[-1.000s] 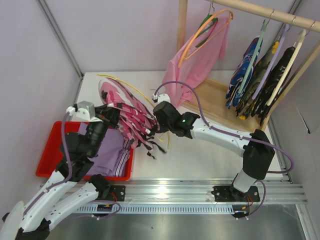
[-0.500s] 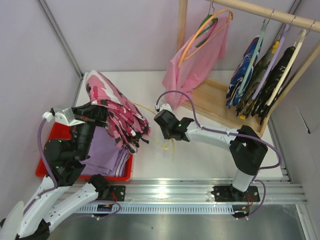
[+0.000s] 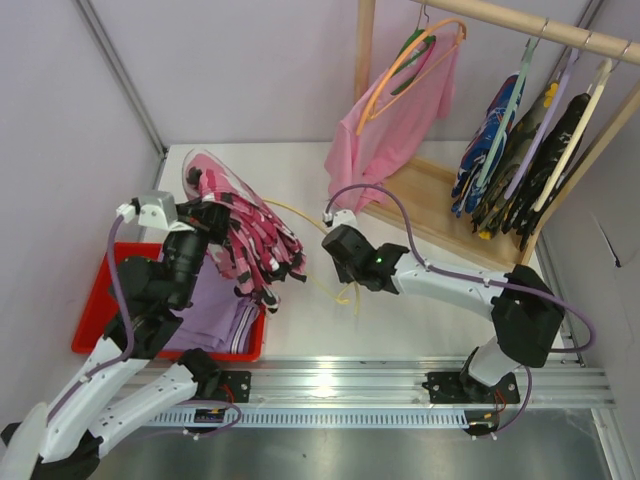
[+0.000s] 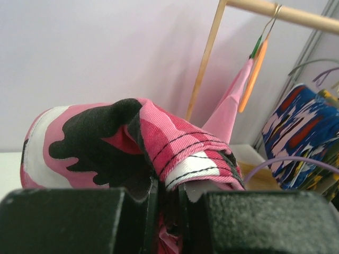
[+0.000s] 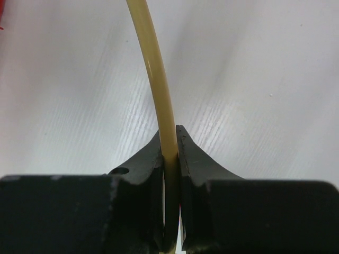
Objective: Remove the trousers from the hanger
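**A:** Where are the trousers at this moment?

**B:** The trousers [image 3: 250, 245] hang as a bunched bundle in the air over the left part of the table [image 3: 420, 310], partly above the red tray [image 3: 95, 310]. The left gripper [image 4: 168, 206] is closed on a fold of them. In the left wrist view the pink, white and black cloth swells out just above the two fingers.

**A:** And the hanger?

**B:** The yellow hanger [image 5: 152, 63] is in the right gripper [image 5: 169, 142], whose jaws are pinched tight on the thin bar (the right wrist view shows this very clearly), low over the white table top. Seen from above, the yellow arc runs from this gripper toward the bundle, and a short piece sticks out on the near side.

**A:** Is the hanger free of the cloth?

**B:** I cannot tell. The far end of the arc reaches the edge of the bundle and is hidden there.

**A:** What else is around?

**B:** A lilac folded cloth [image 3: 215, 300] lies in the tray. At the back right, a wooden rail [image 3: 520, 22] carries a plain pink garment [image 3: 395, 130] on an orange hanger [image 3: 405, 60], and beside it several printed garments [image 3: 520, 160].
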Controlling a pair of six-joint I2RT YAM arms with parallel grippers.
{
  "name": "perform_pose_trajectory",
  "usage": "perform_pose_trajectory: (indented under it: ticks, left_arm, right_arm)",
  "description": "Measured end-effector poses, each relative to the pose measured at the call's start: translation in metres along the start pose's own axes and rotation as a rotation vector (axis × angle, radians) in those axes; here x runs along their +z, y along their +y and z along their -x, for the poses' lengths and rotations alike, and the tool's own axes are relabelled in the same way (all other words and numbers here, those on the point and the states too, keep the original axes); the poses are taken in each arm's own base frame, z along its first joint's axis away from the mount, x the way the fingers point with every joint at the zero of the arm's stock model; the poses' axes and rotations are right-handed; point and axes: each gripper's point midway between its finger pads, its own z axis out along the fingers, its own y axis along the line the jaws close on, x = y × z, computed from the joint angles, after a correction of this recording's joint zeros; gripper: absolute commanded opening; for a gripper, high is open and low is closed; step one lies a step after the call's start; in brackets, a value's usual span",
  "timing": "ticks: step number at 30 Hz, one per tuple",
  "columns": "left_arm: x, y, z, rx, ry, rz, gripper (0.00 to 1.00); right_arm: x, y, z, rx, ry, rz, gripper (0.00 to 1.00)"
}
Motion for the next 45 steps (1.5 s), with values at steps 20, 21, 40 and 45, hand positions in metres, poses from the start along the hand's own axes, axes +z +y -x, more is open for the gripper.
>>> perform_pose_trajectory:
  ticks: [20, 21, 40, 45]
  left_arm:
    - [0.060, 0.009, -0.025, 0.029, 0.100, 0.081, 0.00]
    - [0.062, 0.009, -0.027, 0.025, 0.104, 0.082, 0.00]
    - [0.080, 0.000, -0.030, -0.024, 0.121, 0.030, 0.00]
    - [0.079, 0.002, -0.028, -0.031, 0.116, 0.036, 0.00]
  right_arm:
    - [-0.079, -0.004, -0.100, -0.150, 0.111, 0.046, 0.00]
    - [-0.084, 0.001, -0.103, -0.158, 0.114, 0.070, 0.00]
    - [-0.128, 0.091, -0.139, -0.092, 0.170, 0.351, 0.00]
    - [-0.148, 0.105, -0.097, 0.078, 0.055, 0.452, 0.00]
